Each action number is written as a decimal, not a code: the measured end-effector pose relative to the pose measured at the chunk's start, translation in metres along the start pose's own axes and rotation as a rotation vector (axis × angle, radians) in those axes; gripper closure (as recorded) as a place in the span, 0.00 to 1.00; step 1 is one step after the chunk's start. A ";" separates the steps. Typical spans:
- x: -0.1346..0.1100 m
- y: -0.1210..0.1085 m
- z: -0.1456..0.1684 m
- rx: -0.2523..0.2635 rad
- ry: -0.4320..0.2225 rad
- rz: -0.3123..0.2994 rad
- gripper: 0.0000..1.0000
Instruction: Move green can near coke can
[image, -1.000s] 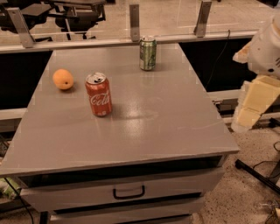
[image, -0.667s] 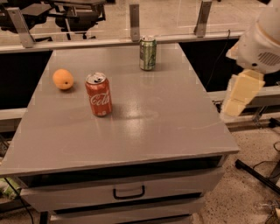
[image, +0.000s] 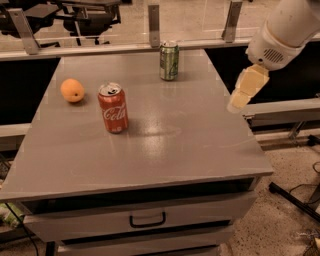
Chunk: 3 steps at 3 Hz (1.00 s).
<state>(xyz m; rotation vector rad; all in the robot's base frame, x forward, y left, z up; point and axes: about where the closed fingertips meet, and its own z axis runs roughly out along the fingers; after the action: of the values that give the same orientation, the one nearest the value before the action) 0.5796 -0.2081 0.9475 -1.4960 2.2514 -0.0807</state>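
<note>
The green can (image: 169, 60) stands upright near the far edge of the grey table (image: 150, 150), right of centre. The coke can (image: 112, 107) stands upright on the left middle of the table, well apart from the green can. My gripper (image: 246, 89) hangs over the table's right edge, to the right of and nearer than the green can, touching neither can. It holds nothing that I can see.
An orange fruit (image: 72, 90) lies on the table to the left of the coke can. A drawer with a handle (image: 147, 219) sits under the tabletop. A rail with posts (image: 154, 25) runs behind the table. Cables and a stand leg (image: 295, 195) lie on the floor at right.
My arm and gripper have moved left and farther back, from beside the table's right edge to over it. The cans and the orange have not moved.
</note>
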 end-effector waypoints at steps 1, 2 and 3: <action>-0.018 -0.035 0.022 0.009 -0.064 0.066 0.00; -0.043 -0.061 0.046 -0.002 -0.128 0.123 0.00; -0.074 -0.078 0.070 -0.008 -0.177 0.165 0.00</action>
<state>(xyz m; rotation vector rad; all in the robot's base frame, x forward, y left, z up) 0.6979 -0.1620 0.9297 -1.2626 2.2233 0.1059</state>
